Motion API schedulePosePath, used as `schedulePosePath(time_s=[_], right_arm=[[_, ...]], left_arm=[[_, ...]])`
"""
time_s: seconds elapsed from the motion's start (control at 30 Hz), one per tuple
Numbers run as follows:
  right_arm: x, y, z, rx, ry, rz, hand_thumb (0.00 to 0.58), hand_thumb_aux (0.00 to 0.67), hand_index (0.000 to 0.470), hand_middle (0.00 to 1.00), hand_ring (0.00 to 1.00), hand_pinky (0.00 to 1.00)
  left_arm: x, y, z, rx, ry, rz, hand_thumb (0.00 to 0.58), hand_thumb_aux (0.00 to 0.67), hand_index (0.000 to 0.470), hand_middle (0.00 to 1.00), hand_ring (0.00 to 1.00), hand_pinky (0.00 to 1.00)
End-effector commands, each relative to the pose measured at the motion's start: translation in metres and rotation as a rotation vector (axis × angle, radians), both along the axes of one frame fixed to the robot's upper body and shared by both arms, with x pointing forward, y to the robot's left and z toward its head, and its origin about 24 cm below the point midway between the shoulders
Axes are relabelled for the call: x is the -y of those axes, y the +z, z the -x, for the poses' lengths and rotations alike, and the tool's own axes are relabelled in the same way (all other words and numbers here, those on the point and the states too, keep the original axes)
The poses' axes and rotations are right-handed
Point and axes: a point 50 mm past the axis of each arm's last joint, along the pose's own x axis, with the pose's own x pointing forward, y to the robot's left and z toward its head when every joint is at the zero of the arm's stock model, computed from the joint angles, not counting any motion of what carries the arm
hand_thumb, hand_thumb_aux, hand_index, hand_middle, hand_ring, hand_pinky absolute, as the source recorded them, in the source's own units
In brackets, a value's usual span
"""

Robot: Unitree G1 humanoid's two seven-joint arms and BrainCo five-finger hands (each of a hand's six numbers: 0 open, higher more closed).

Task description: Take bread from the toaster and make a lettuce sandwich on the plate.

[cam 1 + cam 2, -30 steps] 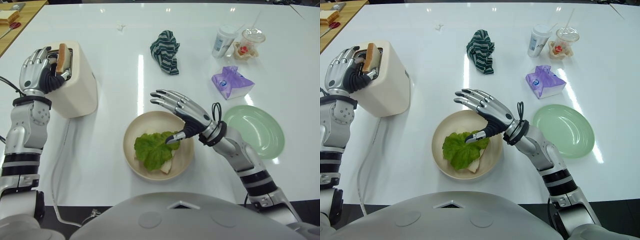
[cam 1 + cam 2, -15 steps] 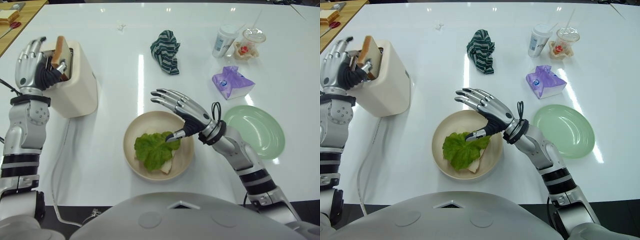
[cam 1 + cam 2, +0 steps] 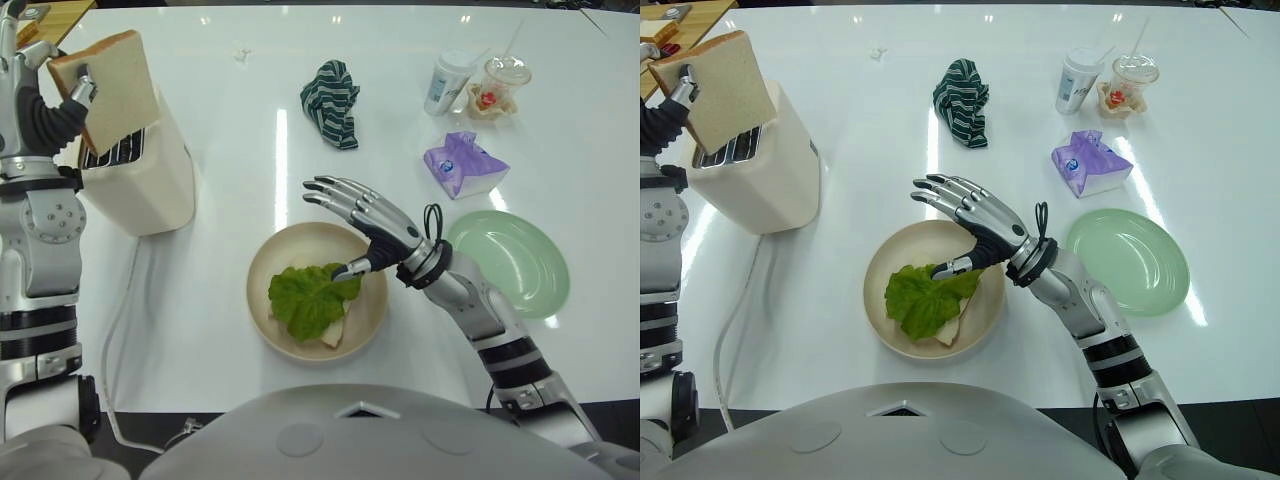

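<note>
Where the tabletop (image 3: 200,300) comes closest to the robot, a beige plate (image 3: 258,300) is set down. A lettuce leaf (image 3: 305,298) is laid on it across a bottom slice (image 3: 333,336) of bread (only the pale corners of that slice can be seen poking out). The right robot hand (image 3: 375,225) is held over the far-right part of that plate with its fingers spread wide and nothing grasped. Its thumb tip is held well above the leaf's right edge, and no contact is made there.

Just beside the beige plate, to the right, a green plate (image 3: 510,265) is parked. Over on the left, a pale cable (image 3: 118,320) is run from the front edge of the tabletop up to the toaster (image 3: 150,185), which is stood mid-left, well apart from the beige plate.

Above the toaster's slots a bread slice (image 3: 108,85) is held up at a tilt. It's pinched at its left edge by the left robot hand (image 3: 35,105), with the lower corner kept just over the slots.

Farther back, a purple tissue pack (image 3: 463,165) is found on the right and a crumpled striped cloth (image 3: 332,100) near the middle. Behind the tissue pack, a white cup (image 3: 447,82) and a clear lidded cup (image 3: 498,85) with a straw are stood side by side. A small white scrap (image 3: 241,55) is left near the far edge, and a wooden surface (image 3: 705,15) can be made out at the far-left corner.
</note>
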Motion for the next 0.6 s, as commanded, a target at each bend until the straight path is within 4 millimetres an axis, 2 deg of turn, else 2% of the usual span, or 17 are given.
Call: schedulePosePath(time_s=[0.03,0.1,0.23,0.3,0.5,0.6], right_arm=[[0.001,-0.001,-0.001,-0.004,-0.006,0.007,0.000,0.000,0.000,0.00,0.00,0.00],[0.002,-0.001,-0.001,-0.004,-0.009,0.006,0.000,0.000,0.000,0.00,0.00,0.00],[0.014,0.007,-0.006,0.009,-0.053,-0.041,0.000,0.000,0.000,0.00,0.00,0.00],[0.026,0.015,-0.010,0.029,-0.093,-0.078,0.000,0.000,0.000,0.00,0.00,0.00],[0.081,0.046,-0.020,0.126,-0.271,-0.182,0.000,0.000,0.000,0.00,0.00,0.00],[0.094,0.054,-0.020,0.162,-0.315,-0.198,0.000,0.000,0.000,0.00,0.00,0.00]], left_arm=[[0.000,-0.008,-0.005,-0.043,-0.091,0.172,0.580,0.670,0.470,0.00,0.00,0.00],[0.005,-0.009,-0.005,-0.060,-0.175,0.271,0.580,0.670,0.470,0.00,0.00,0.00],[0.034,-0.009,-0.003,-0.121,-0.427,0.426,0.580,0.670,0.470,0.00,0.00,0.00],[0.050,-0.009,0.001,-0.159,-0.530,0.463,0.580,0.670,0.470,0.00,0.00,0.00],[0.102,-0.024,0.019,-0.333,-0.790,0.553,0.580,0.670,0.470,0.00,0.00,0.00],[0.122,-0.045,0.029,-0.466,-0.848,0.580,0.580,0.670,0.470,0.00,0.00,0.00]])
